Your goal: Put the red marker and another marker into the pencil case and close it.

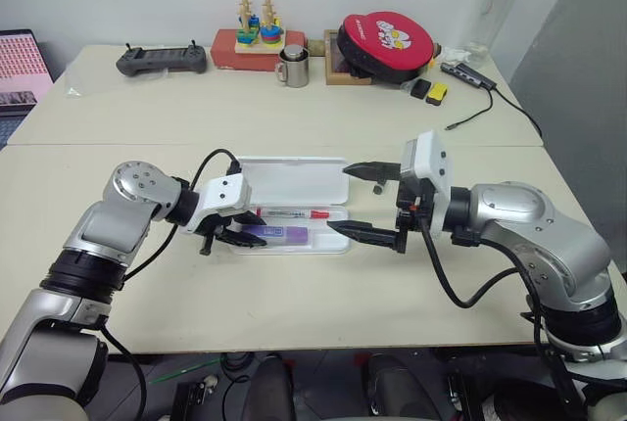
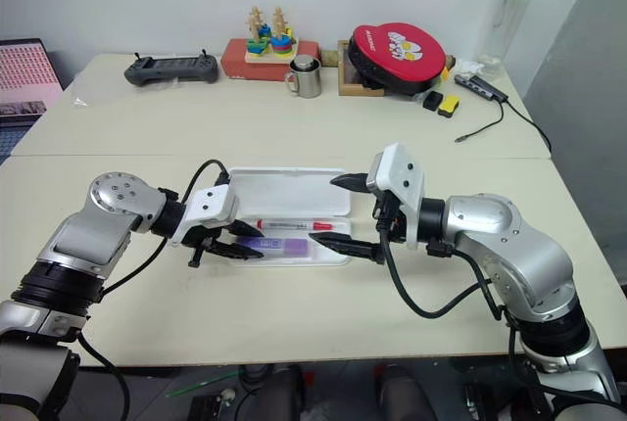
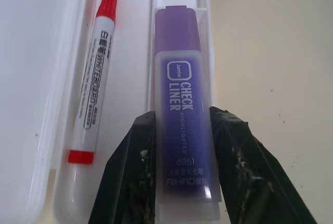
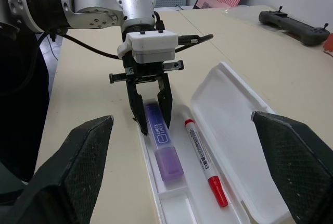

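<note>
Bare table (image 1: 294, 294) lies lower centre; the open pencil case (image 1: 294, 186) at centre is flanked by left gripper (image 1: 235, 237) and right gripper (image 1: 364, 201).

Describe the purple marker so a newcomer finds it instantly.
Find the open white pencil case mid-table. The purple marker lies in its tray, pinched by the left gripper. It is stubbier and thicker than the slim red marker beside it.

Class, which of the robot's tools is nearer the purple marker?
Left. The left tool is clamped on the purple marker in the pencil case; the right tool stands open beside the case's end.
</note>
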### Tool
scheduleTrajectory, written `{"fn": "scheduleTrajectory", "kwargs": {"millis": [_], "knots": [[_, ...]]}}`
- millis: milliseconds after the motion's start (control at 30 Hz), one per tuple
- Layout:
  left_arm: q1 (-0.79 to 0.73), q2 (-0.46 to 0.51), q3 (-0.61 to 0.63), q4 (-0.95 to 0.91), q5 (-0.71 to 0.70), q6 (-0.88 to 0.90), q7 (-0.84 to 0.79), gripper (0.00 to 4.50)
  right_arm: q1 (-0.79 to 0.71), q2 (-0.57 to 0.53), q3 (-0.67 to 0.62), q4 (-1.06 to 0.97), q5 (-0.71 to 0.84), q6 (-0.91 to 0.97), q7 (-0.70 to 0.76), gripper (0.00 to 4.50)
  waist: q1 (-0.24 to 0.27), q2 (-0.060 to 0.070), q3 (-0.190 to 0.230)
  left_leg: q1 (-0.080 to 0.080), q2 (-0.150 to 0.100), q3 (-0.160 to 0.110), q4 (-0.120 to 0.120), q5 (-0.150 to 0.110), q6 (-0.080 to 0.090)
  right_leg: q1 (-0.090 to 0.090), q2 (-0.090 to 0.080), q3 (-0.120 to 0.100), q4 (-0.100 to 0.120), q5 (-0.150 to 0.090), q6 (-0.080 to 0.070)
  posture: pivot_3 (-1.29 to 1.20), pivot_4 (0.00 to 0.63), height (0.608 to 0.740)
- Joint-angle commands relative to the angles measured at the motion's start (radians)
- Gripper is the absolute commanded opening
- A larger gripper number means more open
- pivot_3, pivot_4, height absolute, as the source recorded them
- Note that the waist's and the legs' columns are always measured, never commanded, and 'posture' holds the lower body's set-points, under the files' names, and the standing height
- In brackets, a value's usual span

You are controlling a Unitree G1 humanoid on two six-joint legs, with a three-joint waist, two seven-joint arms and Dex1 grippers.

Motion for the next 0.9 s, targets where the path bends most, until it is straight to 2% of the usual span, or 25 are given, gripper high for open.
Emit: {"fn": "scheduleTrajectory", "kwargs": {"millis": [33,200,267,300,467,500,600,733,833,900], "knots": [[-0.021,0.004,0.013,-0.013,0.01,-0.018,-0.019,1.19,-0.005,0.006,-0.006,-0.021,0.003,-0.019,-0.005,4.5,0.0,0.0,0.0,0.0,0.0,0.0,0.0,0.0,0.0,0.0,0.0,0.0,0.0,0.0,0.0,0.0,0.15,0.74],[-0.025,-0.022,0.014,-0.009,0.009,-0.005,-0.017,1.19,-0.009,0.011,-0.005,-0.016,-0.002,-0.02,-0.008,4.5,0.0,0.0,0.0,0.0,0.0,0.0,0.0,0.0,0.0,0.0,0.0,0.0,0.0,0.0,0.0,0.0,0.15,0.74],[-0.029,-0.038,0.024,-0.034,-0.023,0.04,-0.029,1.89,-0.009,0.013,-0.005,-0.012,-0.002,-0.014,-0.011,4.5,0.0,0.0,0.0,0.0,0.0,0.0,0.0,0.0,0.0,0.0,0.0,0.0,0.0,0.0,0.0,0.0,0.15,0.74],[-0.033,-0.043,0.024,-0.036,-0.021,0.044,-0.028,1.93,-0.008,0.01,0.0,-0.002,-0.017,-0.012,-0.021,4.5,0.0,0.0,0.0,0.0,0.0,0.0,0.0,0.0,0.0,0.0,0.0,0.0,0.0,0.0,0.0,0.0,0.15,0.74],[-0.041,-0.066,0.044,-0.039,-0.035,0.06,-0.011,2.99,-0.005,0.02,0.006,0.098,-0.108,0.019,-0.124,4.5,0.0,0.0,0.0,0.0,0.0,0.0,0.001,0.0,0.0,0.0,0.0,0.0,0.001,0.001,0.0,0.0,0.15,0.74],[-0.041,-0.072,0.05,-0.047,-0.044,0.064,-0.007,3.04,-0.004,0.026,0.009,0.126,-0.133,0.018,-0.149,4.5,0.0,0.0,0.0,0.0,0.0,0.0,0.001,0.0,0.0,0.0,0.0,0.0,0.001,0.001,0.0,0.0,0.15,0.74],[-0.038,-0.083,0.063,-0.065,-0.064,0.077,-0.002,3.62,-0.01,0.056,0.001,0.178,-0.171,0.033,-0.213,4.5,0.0,0.0,0.0,0.0,0.0,0.0,0.001,0.0,0.0,0.0,0.0,0.0,0.001,0.001,0.0,0.0,0.15,0.74],[-0.078,-0.177,0.145,-0.11,-0.162,0.179,0.097,4.44,-0.052,0.17,-0.082,0.344,-0.261,0.103,-0.446,4.5,0.001,0.0,0.0,0.0,0.0,0.0,0.001,0.0,0.0,0.0,0.0,0.0,0.002,0.001,-0.001,0.0,0.15,0.74],[-0.118,-0.281,0.193,-0.151,-0.225,0.267,0.213,4.44,-0.045,0.251,-0.118,0.426,-0.308,0.1,-0.562,4.5,0.009,0.0,0.0,0.0,-0.001,-0.001,0.002,0.0,0.0,0.001,0.0,0.0,0.002,0.002,-0.001,0.0,0.15,0.74],[-0.138,-0.342,0.196,-0.15,-0.212,0.287,0.301,4.44,-0.048,0.302,-0.116,0.471,-0.331,0.073,-0.604,4.5,0.012,0.0,0.0,0.0,-0.001,-0.001,0.002,0.0,0.0,0.001,0.0,0.0,0.001,0.002,-0.002,0.0,0.15,0.74]]}}
